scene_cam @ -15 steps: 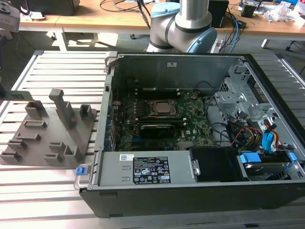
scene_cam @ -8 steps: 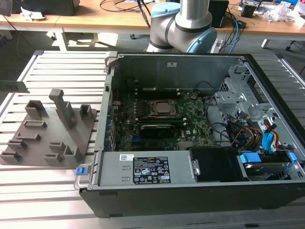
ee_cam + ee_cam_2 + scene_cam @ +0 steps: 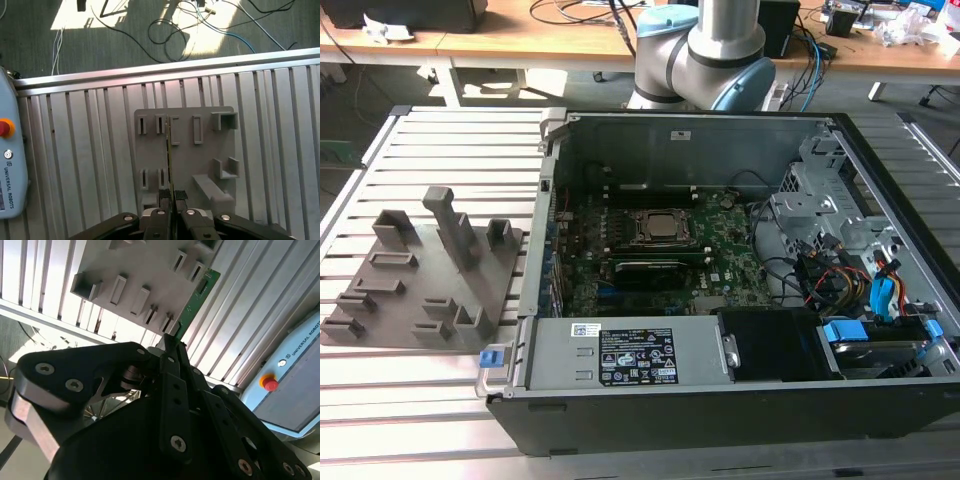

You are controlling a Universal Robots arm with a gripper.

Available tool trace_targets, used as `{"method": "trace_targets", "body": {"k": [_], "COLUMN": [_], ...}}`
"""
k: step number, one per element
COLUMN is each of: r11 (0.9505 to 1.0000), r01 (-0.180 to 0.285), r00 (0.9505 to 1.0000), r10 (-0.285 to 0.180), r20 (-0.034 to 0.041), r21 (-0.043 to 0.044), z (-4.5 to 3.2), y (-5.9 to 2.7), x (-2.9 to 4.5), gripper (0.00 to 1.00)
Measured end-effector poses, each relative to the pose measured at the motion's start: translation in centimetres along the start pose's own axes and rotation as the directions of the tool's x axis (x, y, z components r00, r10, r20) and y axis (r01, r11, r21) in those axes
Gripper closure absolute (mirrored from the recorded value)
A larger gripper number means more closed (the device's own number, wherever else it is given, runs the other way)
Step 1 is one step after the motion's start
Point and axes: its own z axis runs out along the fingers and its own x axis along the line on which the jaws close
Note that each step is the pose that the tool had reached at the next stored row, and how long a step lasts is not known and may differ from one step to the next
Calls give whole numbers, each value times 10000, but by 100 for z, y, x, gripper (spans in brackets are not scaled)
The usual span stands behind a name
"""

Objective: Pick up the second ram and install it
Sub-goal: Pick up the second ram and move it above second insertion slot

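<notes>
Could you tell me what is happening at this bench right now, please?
The robot arm's gripper has its jaws closed on the second ram, a thin green stick. It holds the stick above the grey holder tray on the slatted table. The open computer case stands beside the tray, and this ram is not yet in it.
</notes>
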Motion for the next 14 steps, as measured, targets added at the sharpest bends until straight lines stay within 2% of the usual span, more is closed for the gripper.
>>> {"method": "trace_targets", "body": {"k": [11,14], "r11": [10000,10000], "r01": [0,0], "r00": [10000,10000], "r10": [0,0], "r20": [0,0], "r21": [0,0], "z": [-281,-396], "y": [0,-1], "x": [-5,-7], "gripper": [86,86]}}
